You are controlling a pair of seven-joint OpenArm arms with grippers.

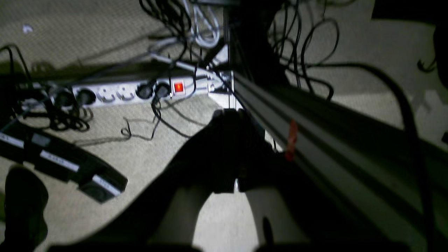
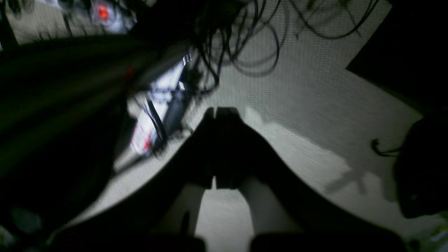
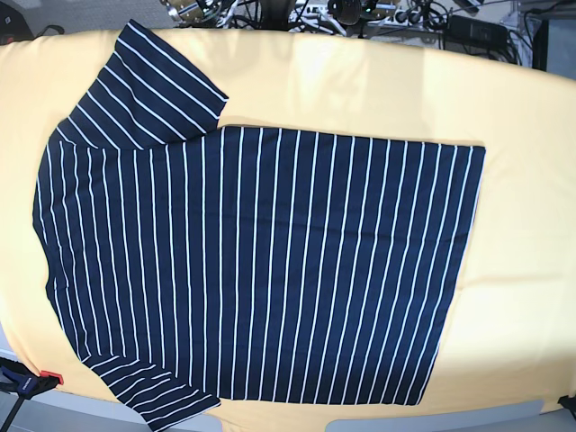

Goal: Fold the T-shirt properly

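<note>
The T-shirt (image 3: 261, 261), dark navy with thin white stripes, lies spread flat in the base view. Its shoulders point left and its hem right. One sleeve (image 3: 153, 85) sticks out at the top left, the other (image 3: 157, 391) at the bottom left. Parts of both arms appear at the top edge of the base view. In the left wrist view my left gripper (image 1: 229, 115) is shut with nothing in it, hanging over carpeted floor. My right gripper (image 2: 215, 112) is likewise shut and empty above the floor in the right wrist view. The shirt shows in neither wrist view.
A yellow cloth (image 3: 522, 135) covers the table under the shirt. A clamp (image 3: 27, 380) grips the table's near left corner. Below, a white power strip (image 1: 140, 91) with a lit red switch, loose cables (image 1: 301, 42) and a metal rail (image 1: 315, 140) lie by the left gripper.
</note>
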